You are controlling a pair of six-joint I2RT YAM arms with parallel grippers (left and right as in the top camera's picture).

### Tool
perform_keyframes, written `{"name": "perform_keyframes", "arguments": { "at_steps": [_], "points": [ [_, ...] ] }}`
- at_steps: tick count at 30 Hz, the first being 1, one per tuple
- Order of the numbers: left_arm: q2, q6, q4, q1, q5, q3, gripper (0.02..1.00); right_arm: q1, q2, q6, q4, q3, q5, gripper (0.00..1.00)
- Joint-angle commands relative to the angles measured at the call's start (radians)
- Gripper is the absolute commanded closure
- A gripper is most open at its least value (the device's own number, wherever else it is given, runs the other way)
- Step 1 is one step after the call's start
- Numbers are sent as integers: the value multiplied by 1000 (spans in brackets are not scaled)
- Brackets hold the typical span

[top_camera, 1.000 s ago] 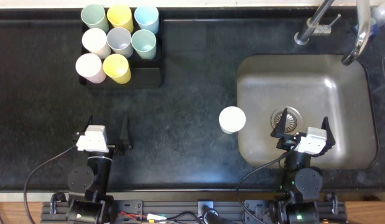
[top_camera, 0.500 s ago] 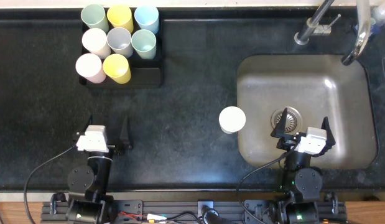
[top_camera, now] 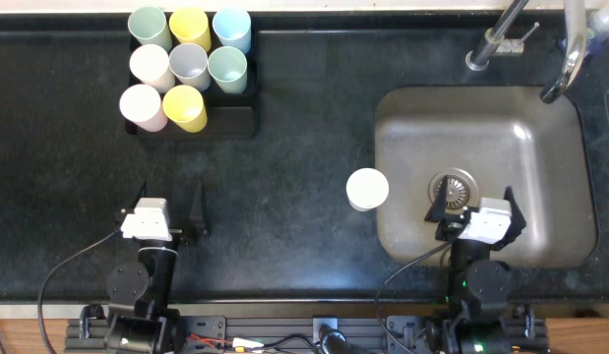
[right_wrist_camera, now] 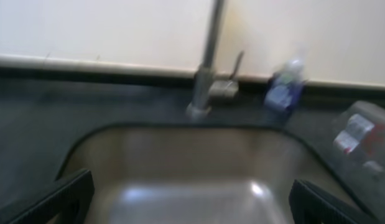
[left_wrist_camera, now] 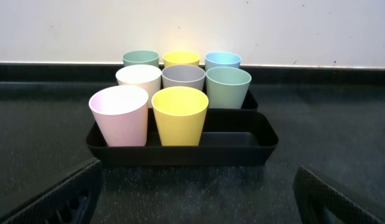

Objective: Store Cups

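A black tray (top_camera: pixel 235 120) at the back left holds several upright cups, among them a pink cup (top_camera: pixel 143 106) and a yellow cup (top_camera: pixel 185 107) in its front row. In the left wrist view the tray (left_wrist_camera: pixel 242 140) has a free slot beside the yellow cup (left_wrist_camera: pixel 180 114). A lone white cup (top_camera: pixel 367 189) stands on the counter by the sink's left rim. My left gripper (top_camera: pixel 170 204) is open near the front edge, well short of the tray. My right gripper (top_camera: pixel 472 201) is open above the sink (top_camera: pixel 402 118).
The steel sink has a drain (top_camera: pixel 454 184) and a faucet (top_camera: pixel 496 37) behind it. The right wrist view shows the faucet (right_wrist_camera: pixel 208 68), a small bottle (right_wrist_camera: pixel 283 90) and a clear container (right_wrist_camera: pixel 360 134) on the back ledge. Dark counter lies between the tray and the sink.
The right gripper has shifted slightly to the left in the top view over the sink. The left arm and all cups are where they were.
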Motion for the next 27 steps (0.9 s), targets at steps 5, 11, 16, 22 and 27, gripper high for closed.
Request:
{"name": "perform_keyframes", "arguments": {
  "at_steps": [5,11,16,22,27],
  "points": [
    [-11,22,1,-4,10,-4,20,-7,480,-45,-550,657,-330,3],
    [-11,22,1,-4,10,-4,20,14,936,-45,-911,1043,-329,3],
    [-11,22,1,-4,10,-4,20,105,1220,-45,-1071,1234,-276,3],
    [-11,22,1,-4,10,-4,20,146,1413,-65,-1069,1291,-296,5],
    [-11,22,1,-4,10,-4,20,141,1522,-192,-1061,1291,-333,3]
  ]
}}
